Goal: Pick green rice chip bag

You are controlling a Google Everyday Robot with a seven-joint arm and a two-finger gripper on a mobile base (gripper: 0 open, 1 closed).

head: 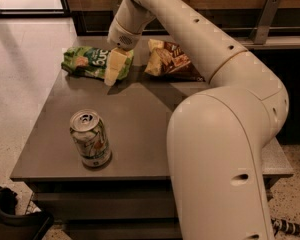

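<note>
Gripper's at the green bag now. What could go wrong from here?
1. The gripper sits over the right end of the green rice chip bag, not its middle, so it may catch only a crinkled edge and slip.
2. The brown chip bag lies close beside it, under the arm; a sideways correction could nudge it.

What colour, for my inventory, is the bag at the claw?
Bright green bag, camera view; claw at its right end.
</note>
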